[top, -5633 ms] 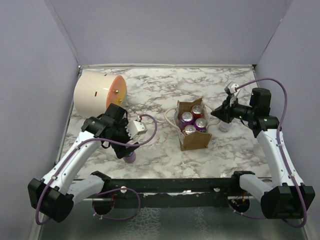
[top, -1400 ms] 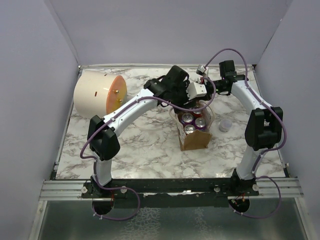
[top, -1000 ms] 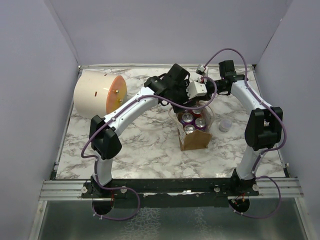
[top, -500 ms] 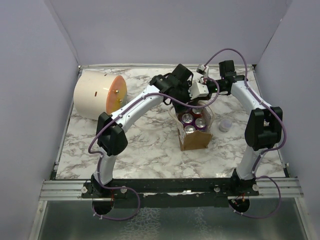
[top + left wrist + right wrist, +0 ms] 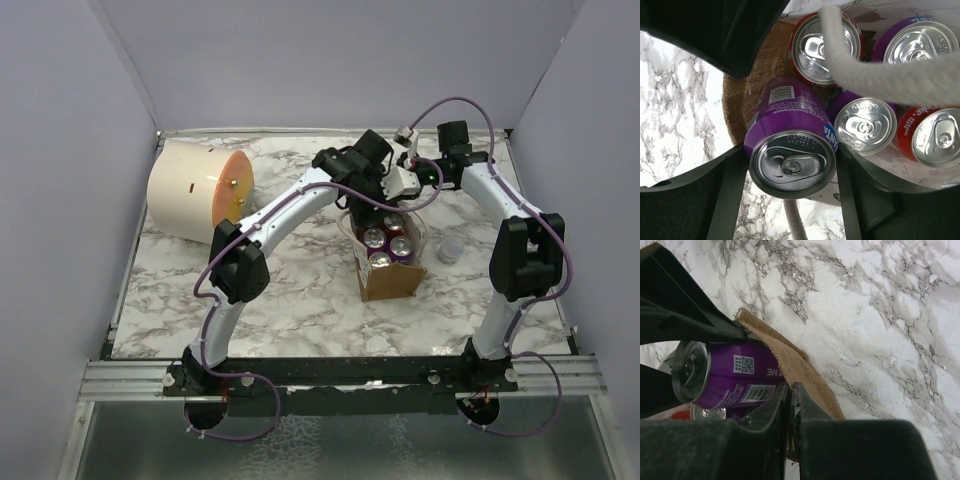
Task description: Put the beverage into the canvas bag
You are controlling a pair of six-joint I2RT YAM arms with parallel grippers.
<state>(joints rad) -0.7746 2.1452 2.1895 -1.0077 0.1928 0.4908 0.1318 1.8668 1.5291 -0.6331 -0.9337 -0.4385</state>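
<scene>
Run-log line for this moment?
left gripper: holds purple can at canvas bag mouth | right gripper: pinches bag rim | inside: four cans

Tilted purple can [image 5: 790,145], lower end inside rim; brown canvas bag [image 5: 742,97] upright.

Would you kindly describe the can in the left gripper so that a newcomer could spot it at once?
Find the brown canvas bag right of centre on the marble table. At its far rim, the left gripper clamps a purple can. Unlike the four cans inside, it alone sits between black fingers.
</scene>
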